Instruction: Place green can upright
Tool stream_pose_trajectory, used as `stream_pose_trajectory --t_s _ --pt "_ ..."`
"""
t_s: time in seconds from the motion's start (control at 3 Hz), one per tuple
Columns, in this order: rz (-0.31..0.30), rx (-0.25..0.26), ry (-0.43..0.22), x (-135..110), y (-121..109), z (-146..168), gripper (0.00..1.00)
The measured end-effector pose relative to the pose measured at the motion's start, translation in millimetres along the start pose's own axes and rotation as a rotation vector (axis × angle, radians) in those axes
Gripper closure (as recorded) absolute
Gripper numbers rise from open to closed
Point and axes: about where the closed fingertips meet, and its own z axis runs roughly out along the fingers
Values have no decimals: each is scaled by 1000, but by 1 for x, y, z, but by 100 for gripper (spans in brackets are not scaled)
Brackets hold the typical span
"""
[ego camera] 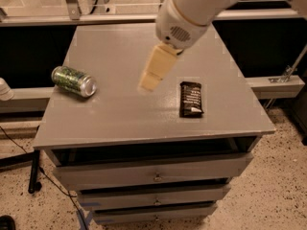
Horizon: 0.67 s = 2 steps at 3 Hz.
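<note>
I see the mottled green can lying sideways by the left edge of the smooth grey table. The cream gripper hangs mid-table; I can't tell its spread.

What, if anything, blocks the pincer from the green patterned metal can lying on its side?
Likely nothing, so yes: the pincer hangs above mid-table, only bare tabletop between it and the green metal can.
</note>
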Motion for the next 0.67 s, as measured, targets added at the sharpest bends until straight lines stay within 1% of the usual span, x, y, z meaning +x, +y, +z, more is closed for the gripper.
stream_pose_trajectory --t_s 0.33,0.67 --pt "36 -38 -23 -62 4 52 0" --pt "85 -53 -23 -73 9 59 0"
